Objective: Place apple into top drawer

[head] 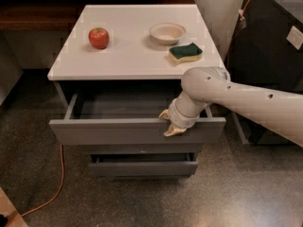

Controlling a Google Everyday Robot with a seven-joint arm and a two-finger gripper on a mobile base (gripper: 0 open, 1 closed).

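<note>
Currently, tool (168,123) at open top drawer (118,131) front, apple (99,38) on tabletop (137,56).

High frontal view — tool (168,123) at top drawer (118,131)

Red apple (99,37), beige bowl (167,32), green-and-yellow sponge (185,52) on white tabletop (132,56); cream claw (169,123) at grey top drawer (113,131) front.

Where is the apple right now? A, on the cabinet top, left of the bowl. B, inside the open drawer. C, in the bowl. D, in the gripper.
A: the apple sits on the white cabinet top, left of the bowl; the gripper is at the open top drawer's front edge.
</note>
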